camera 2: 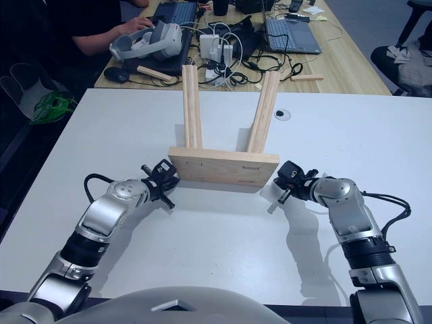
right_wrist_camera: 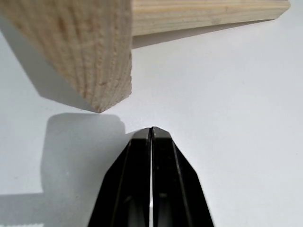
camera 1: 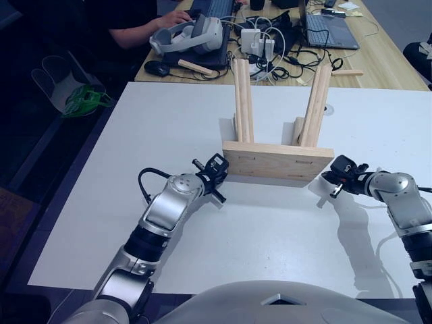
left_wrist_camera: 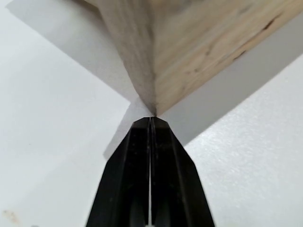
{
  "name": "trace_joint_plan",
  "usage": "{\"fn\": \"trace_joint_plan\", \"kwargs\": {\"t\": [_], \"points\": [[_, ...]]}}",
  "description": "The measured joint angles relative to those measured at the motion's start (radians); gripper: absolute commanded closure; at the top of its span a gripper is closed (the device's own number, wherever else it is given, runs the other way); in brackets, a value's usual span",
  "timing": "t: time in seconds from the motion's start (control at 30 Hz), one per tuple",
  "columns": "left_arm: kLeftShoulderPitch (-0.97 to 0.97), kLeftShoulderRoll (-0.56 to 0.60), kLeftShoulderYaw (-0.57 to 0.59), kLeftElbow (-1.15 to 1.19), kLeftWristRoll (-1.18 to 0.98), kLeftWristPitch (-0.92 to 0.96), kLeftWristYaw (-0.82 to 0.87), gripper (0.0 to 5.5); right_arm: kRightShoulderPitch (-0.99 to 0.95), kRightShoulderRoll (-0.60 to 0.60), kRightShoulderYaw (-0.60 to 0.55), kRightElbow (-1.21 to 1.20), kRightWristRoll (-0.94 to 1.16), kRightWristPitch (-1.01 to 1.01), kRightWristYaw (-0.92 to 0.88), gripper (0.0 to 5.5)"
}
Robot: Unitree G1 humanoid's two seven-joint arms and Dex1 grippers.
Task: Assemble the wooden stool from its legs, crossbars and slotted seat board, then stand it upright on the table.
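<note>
The wooden stool lies on its side in the middle of the white table [camera 1: 169, 135]. Its seat board [camera 1: 277, 162] stands on edge and faces me, and its legs [camera 1: 243, 101] [camera 1: 317, 101] run away from me. My left gripper [camera 1: 221, 171] is shut, and its tips [left_wrist_camera: 150, 119] touch the board's lower left corner [left_wrist_camera: 199, 47]. Just off the lower right corner [right_wrist_camera: 85, 47] my right gripper [camera 1: 329, 178] is also shut, its tips [right_wrist_camera: 151, 128] a short gap from the wood. That corner rests on the table. A lower leg [right_wrist_camera: 208, 16] lies beyond it.
Behind the white table stands a wooden desk [camera 1: 385, 61] with laptops, a headset [camera 1: 189, 35], cables and two loose wooden pieces [camera 1: 196, 66] [camera 1: 347, 72]. A small round grommet [camera 1: 329, 108] sits in the table right of the legs. The table's left edge [camera 1: 88, 169] is near my left arm.
</note>
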Motion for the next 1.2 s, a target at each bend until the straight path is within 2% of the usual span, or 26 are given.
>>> {"fn": "trace_joint_plan", "kwargs": {"t": [0.3, 0.53, 1.03, 1.2], "points": [[0.069, -0.079, 0.086, -0.05, 0.004, 0.052, 0.122, 5.46, 0.0, 0.004, 0.012, -0.001, -0.009, 0.03, -0.02, 5.5], [0.069, -0.148, 0.095, -0.034, 0.003, 0.049, 0.167, 5.46, 0.007, 0.017, 0.012, -0.029, -0.008, 0.058, -0.036, 5.5], [0.067, -0.162, 0.085, -0.025, 0.003, 0.023, 0.16, 5.46, 0.041, 0.038, -0.011, -0.044, 0.04, 0.037, -0.037, 5.5], [0.068, -0.169, 0.083, -0.024, 0.003, 0.019, 0.16, 5.46, 0.065, 0.028, -0.075, 0.009, 0.084, -0.005, -0.012, 5.5]]}}
